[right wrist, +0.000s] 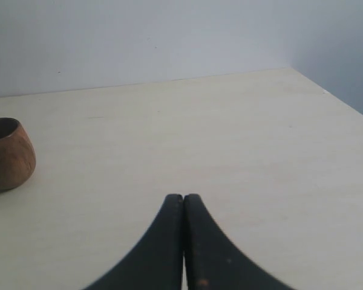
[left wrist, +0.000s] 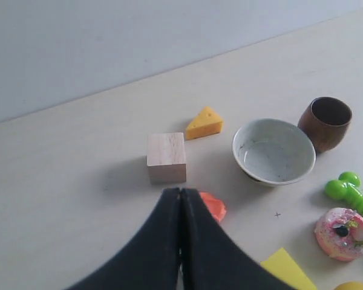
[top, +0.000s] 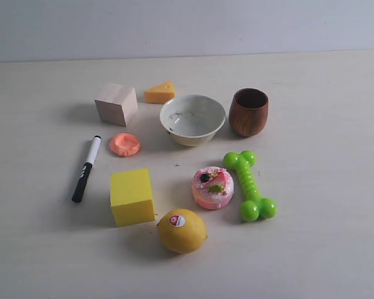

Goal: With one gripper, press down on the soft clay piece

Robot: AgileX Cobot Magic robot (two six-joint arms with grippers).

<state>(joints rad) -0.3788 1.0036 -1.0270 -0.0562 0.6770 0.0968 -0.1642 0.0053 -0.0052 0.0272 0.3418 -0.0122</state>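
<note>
The soft clay piece (top: 124, 144) is a flattened, dented salmon-orange disc lying on the table between the wooden cube and the yellow block. Neither arm shows in the exterior view. In the left wrist view my left gripper (left wrist: 180, 192) is shut with nothing between its black fingers, held above the table; its right finger hides part of the clay piece (left wrist: 214, 207), whose edge peeks out beside it. My right gripper (right wrist: 183, 197) is shut and empty too, over bare table far from the clay.
Around the clay are a wooden cube (top: 116, 104), a cheese wedge (top: 159, 93), a white bowl (top: 192, 118), a brown wooden cup (top: 249, 111), a black-and-white marker (top: 86, 168), a yellow block (top: 131, 195), a lemon (top: 181, 230), a pink cake toy (top: 212, 187) and a green bone toy (top: 249, 184).
</note>
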